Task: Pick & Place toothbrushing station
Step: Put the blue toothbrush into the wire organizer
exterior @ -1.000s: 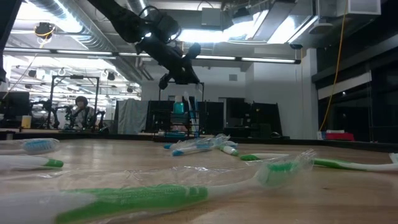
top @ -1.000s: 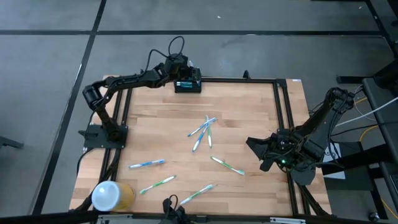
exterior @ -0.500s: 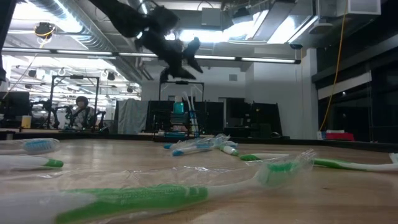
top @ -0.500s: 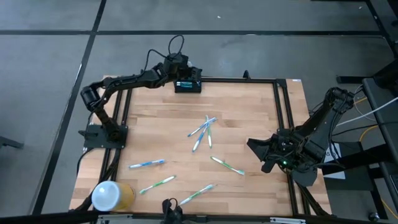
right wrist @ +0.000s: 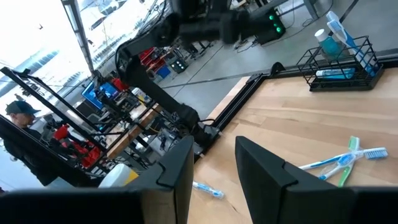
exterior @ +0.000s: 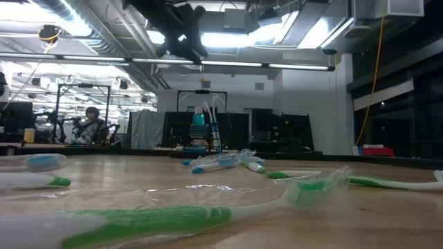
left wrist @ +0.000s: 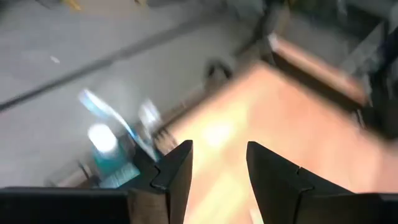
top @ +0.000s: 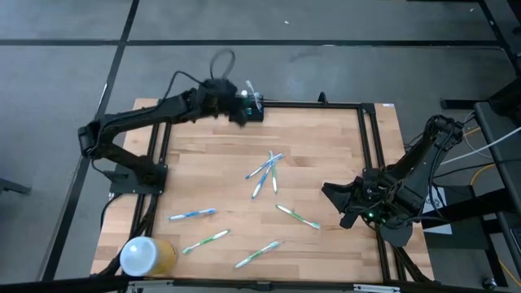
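at the wooden table's far edge, right wrist view shows the toothbrushing station upright; left tool empty, parted.

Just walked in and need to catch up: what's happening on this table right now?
The left claw hangs open and empty at the table's far edge, beside the black toothbrushing station, which stands there with a brush or two upright in it. Several more toothbrushes lie scattered on the wooden table. The right claw waits near the right edge, holding nothing. A white-and-yellow cylinder sits at the near left corner.
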You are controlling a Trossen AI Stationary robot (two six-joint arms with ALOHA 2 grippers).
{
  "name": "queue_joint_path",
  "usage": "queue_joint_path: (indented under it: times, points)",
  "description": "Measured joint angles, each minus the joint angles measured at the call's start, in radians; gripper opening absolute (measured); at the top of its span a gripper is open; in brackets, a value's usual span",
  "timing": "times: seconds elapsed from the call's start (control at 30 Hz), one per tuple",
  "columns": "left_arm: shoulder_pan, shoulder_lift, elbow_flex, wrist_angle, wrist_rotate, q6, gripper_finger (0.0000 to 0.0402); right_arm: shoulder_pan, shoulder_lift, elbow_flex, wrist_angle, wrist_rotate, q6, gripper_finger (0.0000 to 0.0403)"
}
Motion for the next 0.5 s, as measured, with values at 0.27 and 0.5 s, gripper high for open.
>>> queue_joint_path:
  times: [0.27,0.5]
  points:
    - [-0.334,0.077,-0.067,-0.243,-0.104,-0.174,0.0139,0.027,0.0,0.0,0.0,0.064,-0.013,0.012]
    - [-0.47,0.265,-0.082,-0.019,-0.135,-0.295,0.0143,0.074,0.0,0.0,0.0,0.109,-0.014,0.012]
